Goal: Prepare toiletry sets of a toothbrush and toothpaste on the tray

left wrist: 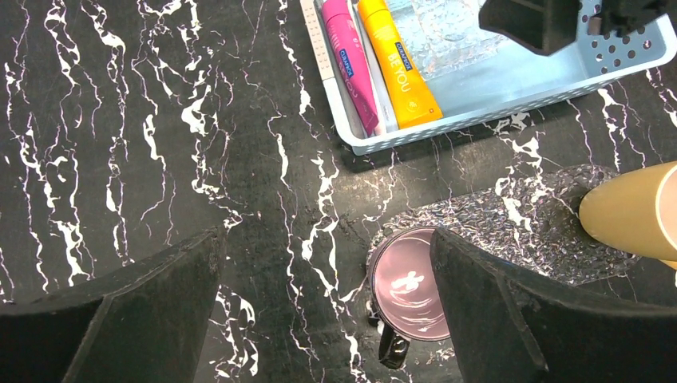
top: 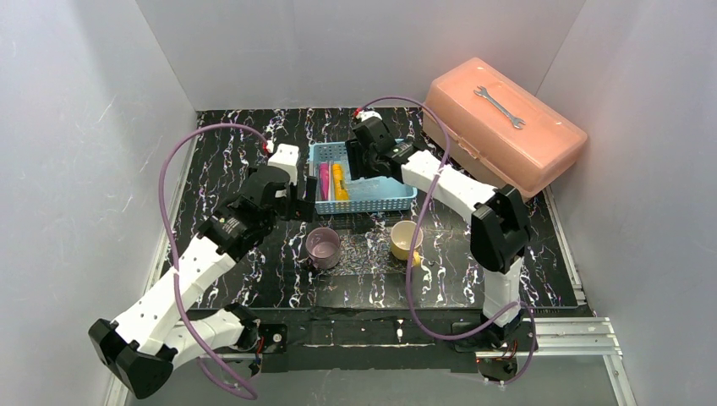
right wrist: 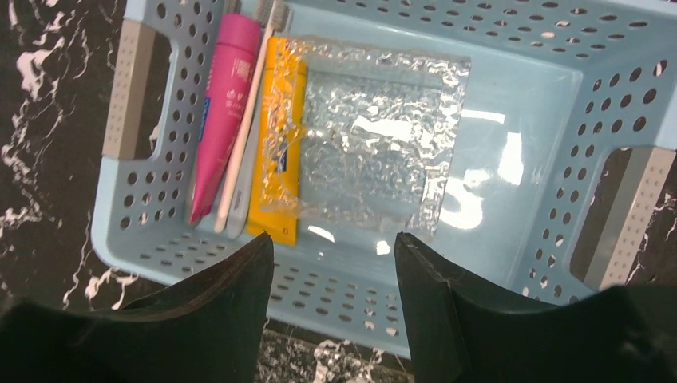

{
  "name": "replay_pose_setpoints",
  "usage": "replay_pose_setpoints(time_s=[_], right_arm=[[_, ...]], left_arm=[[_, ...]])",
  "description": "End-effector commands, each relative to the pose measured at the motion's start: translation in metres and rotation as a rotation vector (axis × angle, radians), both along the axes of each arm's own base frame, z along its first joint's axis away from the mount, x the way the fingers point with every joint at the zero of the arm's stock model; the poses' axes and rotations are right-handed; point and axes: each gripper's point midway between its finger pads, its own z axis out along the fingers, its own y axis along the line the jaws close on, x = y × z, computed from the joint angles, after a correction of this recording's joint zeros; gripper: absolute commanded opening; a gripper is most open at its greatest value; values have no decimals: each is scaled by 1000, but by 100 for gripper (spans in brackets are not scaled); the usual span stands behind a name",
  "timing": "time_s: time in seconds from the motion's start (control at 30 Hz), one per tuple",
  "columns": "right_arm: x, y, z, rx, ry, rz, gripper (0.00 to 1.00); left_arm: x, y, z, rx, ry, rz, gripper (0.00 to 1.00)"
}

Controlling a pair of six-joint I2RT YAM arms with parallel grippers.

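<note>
A pink tube, two pale toothbrushes and a yellow tube lie side by side at the left end of the light-blue basket. Beside them in the basket lies a clear, crinkly plastic bag, its edge overlapping the yellow tube. My right gripper hovers open over the basket's near wall, touching nothing. My left gripper stands wide open above bare table just left of the purple cup. From the left wrist I also see the pink tube and the yellow tube.
A yellow cup and the purple cup stand in front of the basket, with a glittery flat patch between them. An orange toolbox with a wrench on it sits at the back right. White walls enclose the table.
</note>
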Motion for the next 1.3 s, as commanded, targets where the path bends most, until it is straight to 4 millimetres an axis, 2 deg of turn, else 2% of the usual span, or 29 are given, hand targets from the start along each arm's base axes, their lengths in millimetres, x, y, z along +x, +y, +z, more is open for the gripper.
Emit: replay_pose_setpoints(time_s=[0.0, 0.3, 0.67, 1.0, 1.17, 1.27], right_arm=[[18, 3, 8, -19, -44, -65, 64], [29, 9, -10, -54, -38, -98, 60], [34, 17, -34, -76, -8, -107, 55], [37, 14, -40, -99, -21, -134, 39], [37, 15, -39, -104, -32, -141, 21], [37, 17, -32, -98, -49, -146, 11]], left_arm=[[0, 4, 5, -36, -56, 20, 98], [-2, 14, 5, -16, -77, 48, 98], [-2, 13, 5, -9, -78, 33, 98], [-2, 11, 1, 4, -62, 19, 98], [-2, 11, 0, 8, -57, 17, 98], [-2, 11, 0, 8, -57, 17, 98]])
